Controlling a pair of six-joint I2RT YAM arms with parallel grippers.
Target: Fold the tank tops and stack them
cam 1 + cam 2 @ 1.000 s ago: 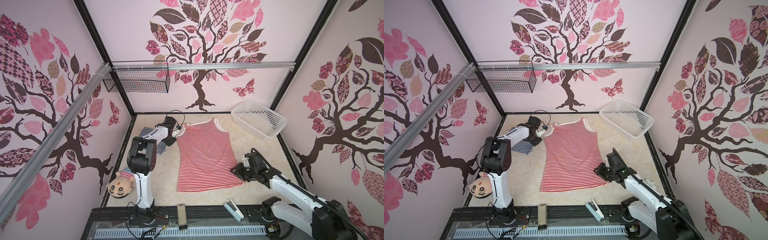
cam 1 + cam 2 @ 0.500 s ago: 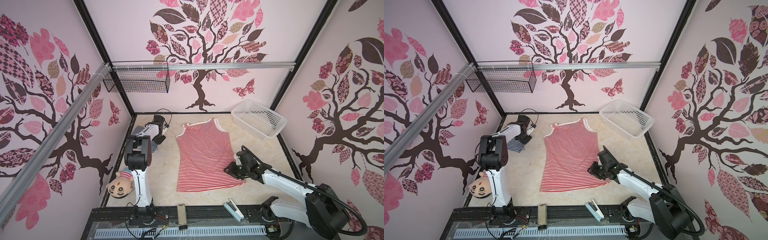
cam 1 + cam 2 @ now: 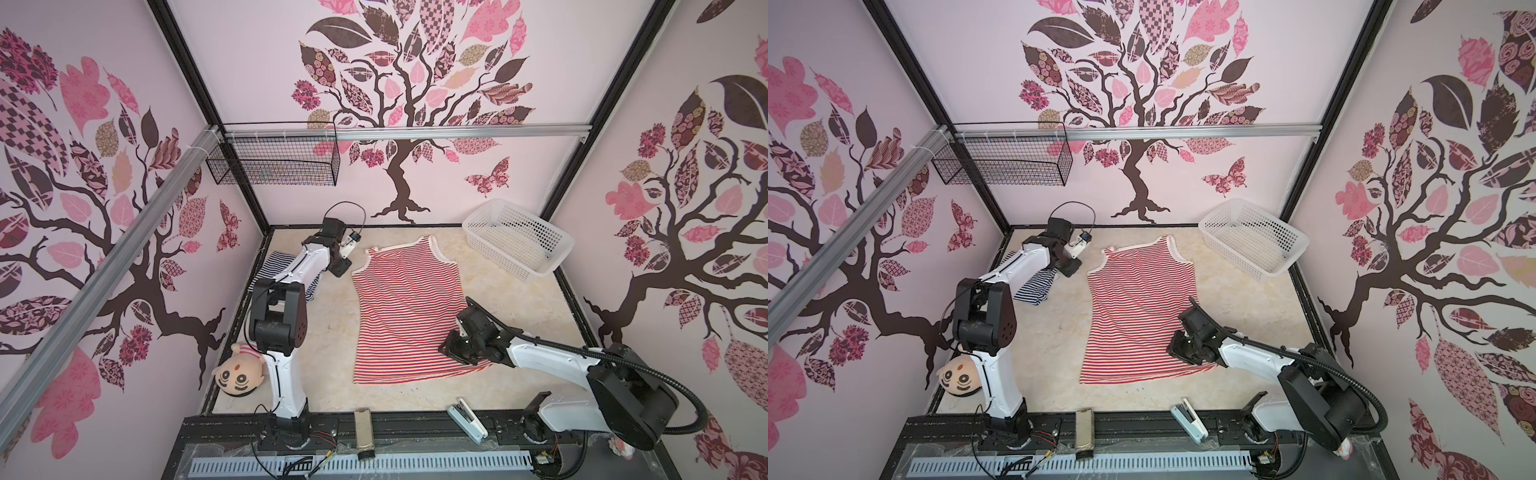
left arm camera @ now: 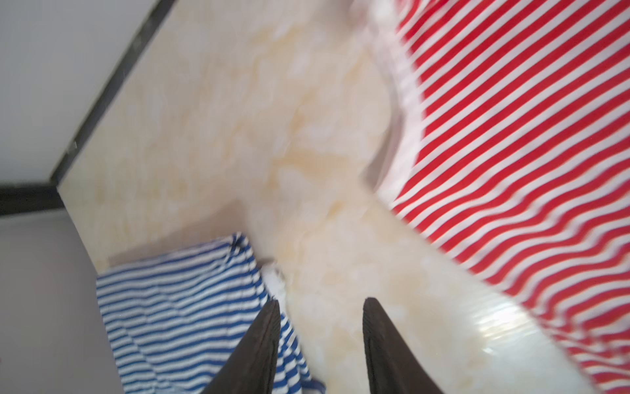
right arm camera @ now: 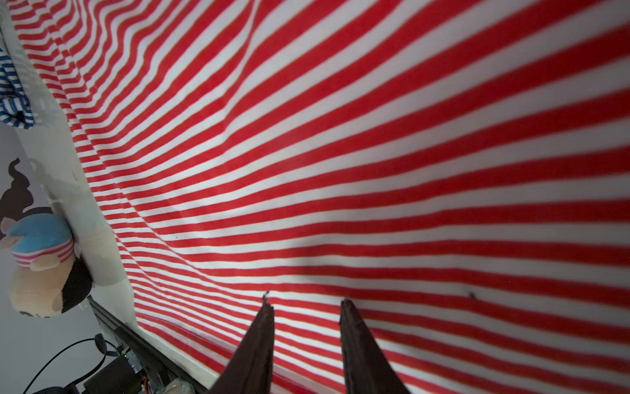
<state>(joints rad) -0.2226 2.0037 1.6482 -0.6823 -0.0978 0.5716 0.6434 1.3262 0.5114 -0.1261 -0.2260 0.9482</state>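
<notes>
The red-and-white tank top [image 3: 405, 316] [image 3: 1138, 316] lies spread flat mid-table, straps toward the back wall. The navy-and-white tank top [image 3: 276, 266] [image 3: 1034, 289] lies folded at the back left, partly under the left arm. My left gripper [image 3: 338, 270] [image 3: 1069, 270] [image 4: 320, 305] hovers open over bare table between the navy top [image 4: 177, 307] and the red top's [image 4: 511, 136] strap end, holding nothing. My right gripper [image 3: 444, 349] [image 3: 1171, 349] [image 5: 305, 305] is open just above the red top's [image 5: 341, 153] lower right part, with nothing between its fingers.
A white plastic basket [image 3: 511, 257] stands at the back right. A wire basket [image 3: 272, 166] hangs on the back wall. A plush doll [image 3: 241, 374] [image 5: 41, 266] lies at the front left. A stapler [image 3: 467, 417] and a metal block [image 3: 363, 428] rest on the front rail.
My left gripper swung left away from the red top's strap, then came back toward it. My right gripper slid left, farther over the red top's lower part.
</notes>
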